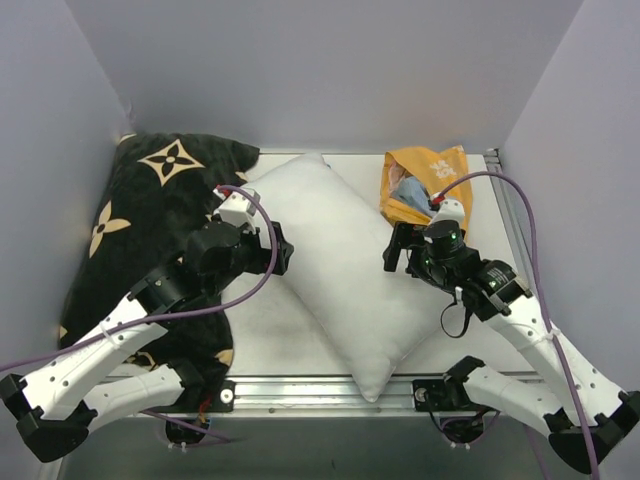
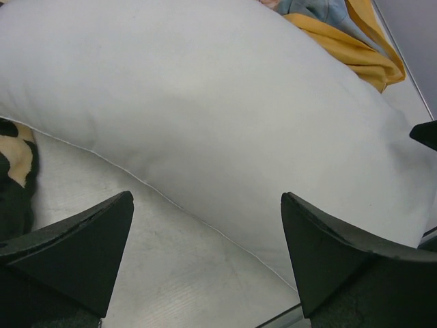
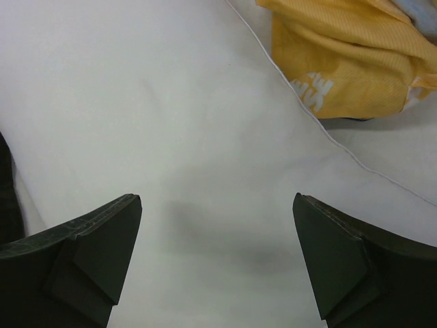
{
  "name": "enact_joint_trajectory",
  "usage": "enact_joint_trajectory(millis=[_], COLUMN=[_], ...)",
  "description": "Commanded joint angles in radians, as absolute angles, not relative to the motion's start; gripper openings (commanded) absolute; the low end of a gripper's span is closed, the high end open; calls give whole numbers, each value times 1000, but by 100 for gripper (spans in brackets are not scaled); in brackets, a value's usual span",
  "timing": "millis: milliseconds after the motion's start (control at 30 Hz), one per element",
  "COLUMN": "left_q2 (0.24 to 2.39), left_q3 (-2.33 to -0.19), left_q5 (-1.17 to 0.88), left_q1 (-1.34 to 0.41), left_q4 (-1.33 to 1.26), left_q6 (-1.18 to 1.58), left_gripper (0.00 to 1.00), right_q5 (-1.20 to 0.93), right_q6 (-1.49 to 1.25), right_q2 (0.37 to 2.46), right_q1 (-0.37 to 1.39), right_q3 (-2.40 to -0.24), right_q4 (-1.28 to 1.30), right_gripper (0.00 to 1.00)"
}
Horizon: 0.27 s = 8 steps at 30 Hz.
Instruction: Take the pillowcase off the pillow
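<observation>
On the table (image 1: 262, 335), the pillow (image 1: 340, 260) lies bare between pillowcase (image 1: 422, 180) and black pillow (image 1: 150, 205).

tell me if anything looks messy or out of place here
The pillowcase lies crumpled in the far right corner, mostly orange side out. The white pillow sits diagonally, its near corner poking past the front edge of the table. Otherwise nothing stands out.

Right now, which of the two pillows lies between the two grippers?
The plain white pillow, lying diagonally mid-table between the left gripper and right gripper. The black pillow with tan flowers sits at the far left.
</observation>
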<state>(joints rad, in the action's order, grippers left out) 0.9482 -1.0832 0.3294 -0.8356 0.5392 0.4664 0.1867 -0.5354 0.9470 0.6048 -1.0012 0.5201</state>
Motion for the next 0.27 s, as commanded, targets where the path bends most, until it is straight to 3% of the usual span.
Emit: enact_joint_trajectory(millis=[0,233], left_q2=[919,931], left_q3=[-1072,-1083], left_q5=[350,325], left_q1=[-828,-828], left_q4=[532,520], left_q6=[466,453], left_gripper=[97,97], right_q5=[244,259], right_q6=[-542,-515], right_q2=[894,874], right_q1=[614,614], right_q3=[-982,-976], right_q4=[480,479], right_gripper=[100,100])
